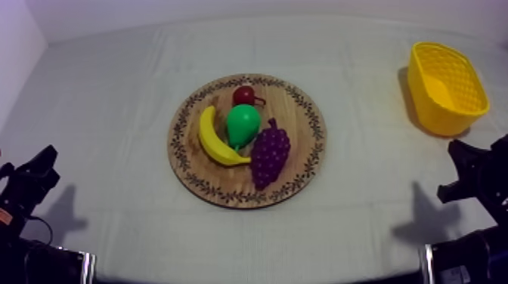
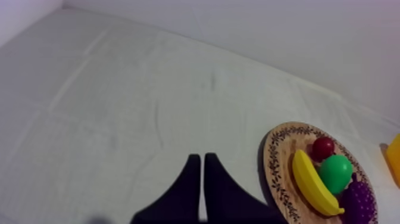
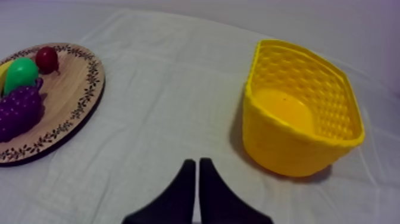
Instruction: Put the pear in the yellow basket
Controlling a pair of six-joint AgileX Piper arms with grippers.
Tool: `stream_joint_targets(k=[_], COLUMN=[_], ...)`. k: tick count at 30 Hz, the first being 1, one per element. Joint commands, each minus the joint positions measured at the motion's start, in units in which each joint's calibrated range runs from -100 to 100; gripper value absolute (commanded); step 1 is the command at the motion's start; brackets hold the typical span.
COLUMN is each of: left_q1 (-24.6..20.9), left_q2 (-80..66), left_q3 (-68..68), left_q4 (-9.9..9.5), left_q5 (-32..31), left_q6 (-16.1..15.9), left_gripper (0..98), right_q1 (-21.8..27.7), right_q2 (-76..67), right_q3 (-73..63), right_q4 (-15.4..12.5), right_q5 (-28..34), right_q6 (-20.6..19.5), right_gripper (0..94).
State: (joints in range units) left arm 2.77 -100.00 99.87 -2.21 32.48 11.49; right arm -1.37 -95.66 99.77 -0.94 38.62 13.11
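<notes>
Pear: green toy pear on round wooden board.
Basket: yellow latticed basket, far right, awaiting it.
Grippers: left gripper, right gripper parked near, closed, empty.

Matte black throughout. Two fingers on left gripper, wide at base, tapering to blunt tips; same on right gripper. Blocky, angular shells on left arm and right arm; pale band near each base.

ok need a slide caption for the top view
Green toy pear on the round patterned wooden board, between yellow banana and purple grapes; yellow basket empty at the right.
</notes>
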Motion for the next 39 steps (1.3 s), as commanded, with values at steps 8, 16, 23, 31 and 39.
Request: stream_joint_targets(k=[8,16,23,31,39], left_q1=[0.0,0.0,0.0,0.0,0.0], left_q2=[0.0,0.0,0.0,0.0,0.0], left_q3=[0.0,0.0,0.0,0.0,0.0], left_q4=[-0.02,-0.02,-0.02,-0.02,-0.02], left_q5=[0.0,0.0,0.0,0.0,0.0], left_q6=[0.0,0.0,0.0,0.0,0.0], left_gripper=[0.1,0.1,0.1,0.1,0.1], right_q1=[0.0,0.0,0.0,0.0,-0.6], right_q2=[0.0,0.0,0.0,0.0,0.0], right_q3=[0.0,0.0,0.0,0.0,0.0], right_q4=[0.0,0.0,0.0,0.0,0.0], right_q5=[0.0,0.0,0.0,0.0,0.0], right_q6=[-0.4,-0.4,-0.4,-0.4,-0.4], right_gripper=[0.2,0.2,0.2,0.2,0.2])
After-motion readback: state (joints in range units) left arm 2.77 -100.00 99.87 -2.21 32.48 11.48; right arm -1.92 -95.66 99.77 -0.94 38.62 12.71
